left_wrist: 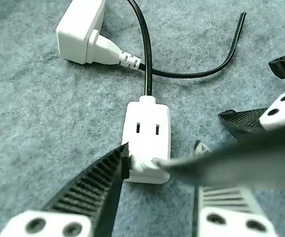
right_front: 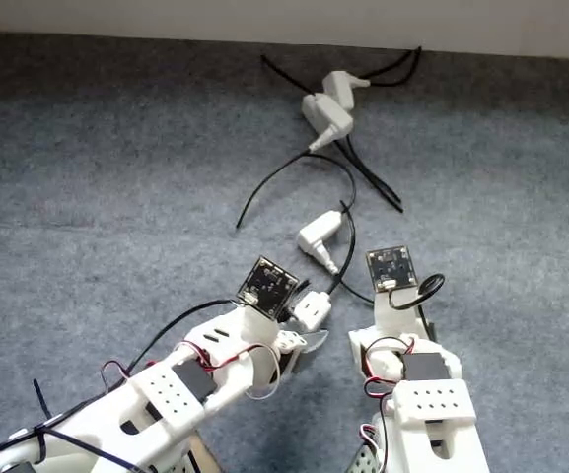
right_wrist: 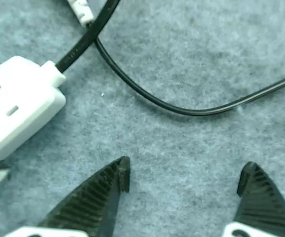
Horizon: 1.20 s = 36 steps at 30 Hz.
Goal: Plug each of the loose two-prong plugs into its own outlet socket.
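A white outlet socket with two empty slots lies on the carpet, a black cord leaving its far end. My left gripper is open and straddles the socket's near end, its dark finger touching one side. A blurred dark strip crosses close to the lens and hides part of the other finger. In the high view this socket sits just ahead of the left arm. My right gripper is open over bare carpet beside the same socket. A white plug-and-socket pair lies just beyond.
A second pair of white plug pieces lies near the far wall, with black cords trailing across the grey carpet. One loose cord end points left. The right gripper stands close beside the left one.
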Each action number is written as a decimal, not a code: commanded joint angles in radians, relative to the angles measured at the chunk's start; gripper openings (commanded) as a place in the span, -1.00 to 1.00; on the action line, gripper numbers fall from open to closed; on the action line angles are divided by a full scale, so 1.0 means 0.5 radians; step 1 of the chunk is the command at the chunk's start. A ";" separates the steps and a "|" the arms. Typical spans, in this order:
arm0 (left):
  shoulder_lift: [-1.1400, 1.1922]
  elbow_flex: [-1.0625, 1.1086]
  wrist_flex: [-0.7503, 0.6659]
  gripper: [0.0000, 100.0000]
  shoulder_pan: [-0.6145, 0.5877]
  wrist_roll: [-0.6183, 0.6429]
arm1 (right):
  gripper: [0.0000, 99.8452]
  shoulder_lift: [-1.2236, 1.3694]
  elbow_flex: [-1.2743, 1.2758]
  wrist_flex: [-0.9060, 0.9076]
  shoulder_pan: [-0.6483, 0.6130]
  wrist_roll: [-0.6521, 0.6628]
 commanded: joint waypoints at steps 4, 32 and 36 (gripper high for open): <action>-0.308 -0.005 0.279 -0.50 -0.017 0.021 | -0.31 -0.023 -0.014 -0.026 -0.023 0.015; -2.119 0.213 1.565 -0.50 -1.370 0.009 | -0.31 -0.008 -0.806 0.450 -0.262 -0.233; -2.119 0.250 1.565 -0.50 -1.502 0.009 | -0.31 0.072 -0.833 0.400 -0.529 -0.414</action>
